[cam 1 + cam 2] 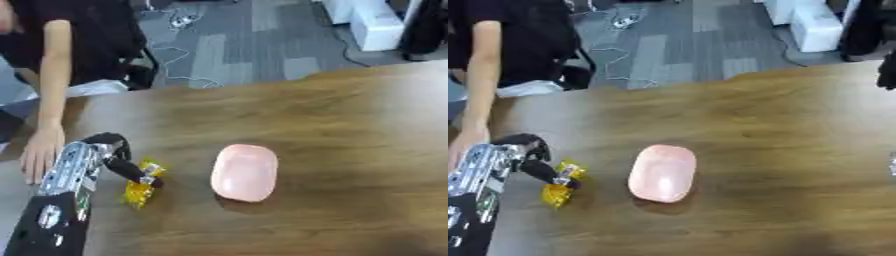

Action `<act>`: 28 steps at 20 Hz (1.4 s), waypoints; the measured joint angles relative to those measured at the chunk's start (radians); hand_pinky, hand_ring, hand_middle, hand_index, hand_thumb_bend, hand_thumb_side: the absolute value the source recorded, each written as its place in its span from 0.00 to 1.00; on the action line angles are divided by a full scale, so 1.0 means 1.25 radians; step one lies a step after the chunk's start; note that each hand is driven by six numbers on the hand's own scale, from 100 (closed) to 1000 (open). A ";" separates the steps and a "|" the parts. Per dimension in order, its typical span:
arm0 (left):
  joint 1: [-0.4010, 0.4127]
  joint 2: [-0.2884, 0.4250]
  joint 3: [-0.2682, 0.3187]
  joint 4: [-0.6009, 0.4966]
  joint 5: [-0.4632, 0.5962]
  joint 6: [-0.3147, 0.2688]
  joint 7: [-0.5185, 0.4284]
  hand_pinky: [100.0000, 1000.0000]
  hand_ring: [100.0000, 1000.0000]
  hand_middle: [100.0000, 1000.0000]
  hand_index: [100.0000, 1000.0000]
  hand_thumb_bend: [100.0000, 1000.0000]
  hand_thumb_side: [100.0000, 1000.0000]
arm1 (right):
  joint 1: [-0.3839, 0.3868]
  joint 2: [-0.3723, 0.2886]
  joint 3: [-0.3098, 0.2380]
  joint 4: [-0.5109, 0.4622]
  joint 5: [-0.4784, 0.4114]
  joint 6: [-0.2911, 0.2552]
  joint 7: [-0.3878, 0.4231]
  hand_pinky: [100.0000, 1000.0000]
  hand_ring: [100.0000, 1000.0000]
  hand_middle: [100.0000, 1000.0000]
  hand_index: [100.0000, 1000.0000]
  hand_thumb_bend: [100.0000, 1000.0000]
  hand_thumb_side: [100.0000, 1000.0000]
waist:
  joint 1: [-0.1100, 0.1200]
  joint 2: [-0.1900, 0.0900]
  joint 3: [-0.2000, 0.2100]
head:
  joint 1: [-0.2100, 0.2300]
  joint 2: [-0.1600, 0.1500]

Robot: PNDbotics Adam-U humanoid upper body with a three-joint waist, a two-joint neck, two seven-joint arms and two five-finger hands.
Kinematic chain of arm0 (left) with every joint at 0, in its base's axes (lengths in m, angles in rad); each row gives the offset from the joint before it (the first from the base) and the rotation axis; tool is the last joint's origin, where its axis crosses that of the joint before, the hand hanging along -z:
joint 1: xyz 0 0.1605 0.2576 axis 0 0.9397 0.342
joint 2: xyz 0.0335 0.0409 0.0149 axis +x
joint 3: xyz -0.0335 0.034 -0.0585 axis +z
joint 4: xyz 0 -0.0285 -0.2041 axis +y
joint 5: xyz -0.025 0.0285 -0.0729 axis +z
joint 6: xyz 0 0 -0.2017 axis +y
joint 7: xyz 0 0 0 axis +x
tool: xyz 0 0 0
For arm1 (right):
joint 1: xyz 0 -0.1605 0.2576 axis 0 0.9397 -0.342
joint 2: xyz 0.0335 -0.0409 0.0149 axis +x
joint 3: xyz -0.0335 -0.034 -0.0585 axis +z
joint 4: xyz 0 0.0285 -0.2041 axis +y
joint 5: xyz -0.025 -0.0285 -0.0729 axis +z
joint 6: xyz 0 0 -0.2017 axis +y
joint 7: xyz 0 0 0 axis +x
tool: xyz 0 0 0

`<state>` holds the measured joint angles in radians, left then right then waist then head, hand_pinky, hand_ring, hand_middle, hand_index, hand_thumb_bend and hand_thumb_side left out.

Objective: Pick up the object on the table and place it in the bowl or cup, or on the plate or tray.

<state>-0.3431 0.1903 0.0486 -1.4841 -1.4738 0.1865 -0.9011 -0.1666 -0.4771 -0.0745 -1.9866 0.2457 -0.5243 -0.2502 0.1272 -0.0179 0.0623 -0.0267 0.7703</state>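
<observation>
At lower left our left hand (96, 155) has its fingers open at the yellow packet (140, 187) for lifting toward the pink tray (244, 172) just beside it.

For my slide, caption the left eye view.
Left hand open at a yellow packet beside the pink rounded square tray on the wooden table.

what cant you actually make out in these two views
- Yellow packet: blurred in both views, so no print or contents readable; a left-hand finger crosses in front of its middle, with the hand still open.
- Right hand: only a sliver at the right eye view's right edge.
- Pink tray: depth unclear.
</observation>
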 measured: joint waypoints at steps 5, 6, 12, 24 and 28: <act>-0.001 0.001 0.000 0.034 0.013 -0.025 -0.004 0.51 0.64 0.70 0.73 0.93 0.51 | 0.000 0.000 -0.001 0.000 0.000 -0.001 -0.002 0.00 0.15 0.25 0.64 0.00 1.00 | -0.001 0.001 -0.006 | -0.008 0.000; -0.001 0.001 0.000 0.039 0.015 -0.028 -0.005 0.51 0.64 0.70 0.73 0.92 0.51 | 0.000 0.000 -0.001 0.000 0.000 -0.001 -0.002 0.00 0.15 0.25 0.64 0.00 1.00 | -0.001 0.001 -0.008 | -0.008 0.000; -0.004 0.002 0.000 0.056 0.027 -0.037 -0.005 0.50 0.63 0.69 0.73 0.90 0.52 | 0.000 0.000 -0.005 0.000 0.001 -0.002 -0.005 0.00 0.15 0.25 0.64 0.00 1.00 | -0.001 0.004 -0.009 | -0.015 0.000; -0.004 0.002 -0.005 0.085 0.034 -0.040 -0.005 0.51 0.62 0.70 0.73 0.89 0.51 | 0.000 0.000 -0.005 0.000 0.001 -0.004 -0.007 0.00 0.16 0.26 0.64 0.00 1.00 | -0.001 0.006 -0.001 | -0.015 0.000; -0.012 0.003 -0.005 0.119 0.039 -0.038 -0.003 0.50 0.63 0.70 0.75 0.90 0.55 | 0.000 0.000 -0.005 0.000 0.001 -0.005 -0.008 0.00 0.16 0.26 0.64 0.00 1.00 | -0.001 0.006 -0.001 | -0.015 0.000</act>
<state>-0.3584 0.1941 0.0428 -1.3351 -1.4251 0.1392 -0.9042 -0.1670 -0.4771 -0.0810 -1.9866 0.2464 -0.5304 -0.2607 0.1265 -0.0109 0.0611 -0.0451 0.7703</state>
